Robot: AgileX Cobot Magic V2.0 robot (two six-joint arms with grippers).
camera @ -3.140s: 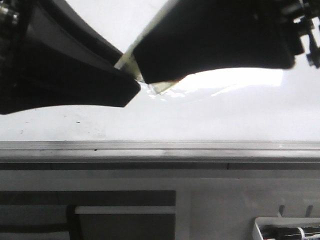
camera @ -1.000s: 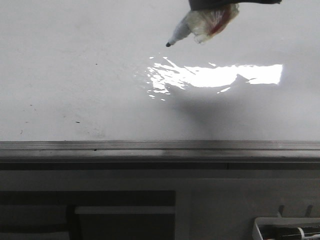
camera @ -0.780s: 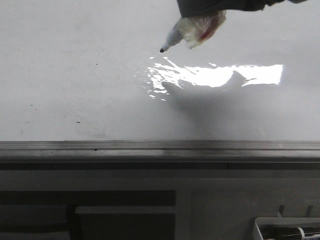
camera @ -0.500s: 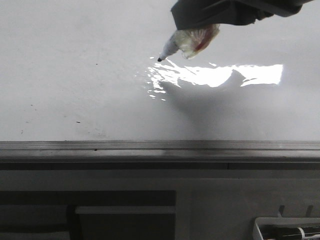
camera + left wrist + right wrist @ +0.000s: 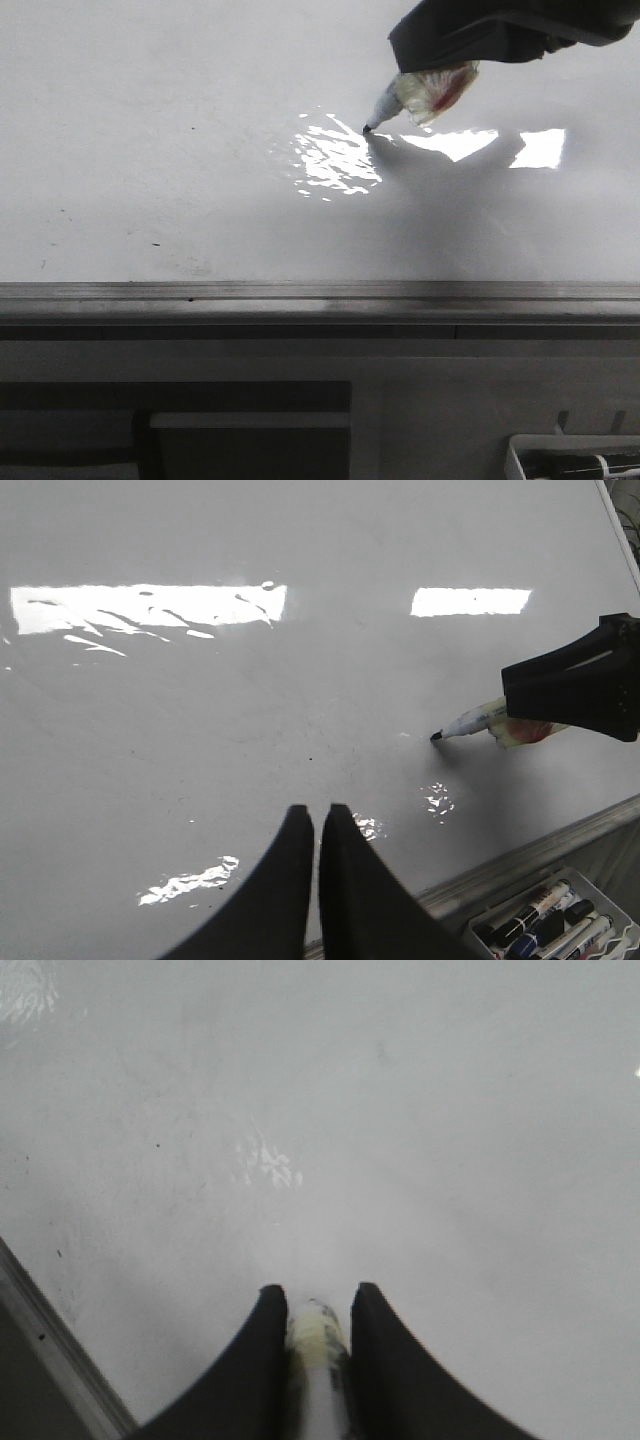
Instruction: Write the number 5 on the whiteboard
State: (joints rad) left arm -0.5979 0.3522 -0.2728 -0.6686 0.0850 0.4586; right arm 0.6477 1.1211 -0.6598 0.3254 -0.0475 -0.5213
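Note:
The whiteboard point(image 5: 150, 120) is a large glossy white board with a glare patch and a grey edge rail point(image 5: 300, 292). No number 5 shows on it, only tiny black specks. My right gripper point(image 5: 440, 75) is shut on a marker point(image 5: 385, 105) with tape round its barrel. The black tip points down-left and touches or nearly touches the board beside the glare. The marker also shows in the left wrist view point(image 5: 468, 722) and the right wrist view point(image 5: 318, 1340). My left gripper point(image 5: 316, 815) is shut and empty, held in front of the board near its rail.
A tray of spare markers point(image 5: 545, 925) sits beyond the board's edge rail; its corner shows in the front view point(image 5: 575, 458). A grey cabinet front point(image 5: 300, 400) lies below the rail.
The right gripper with the marker has moved right; the tip now meets the board by the glare. The left arm, which blocked the front view earlier, has left that view.

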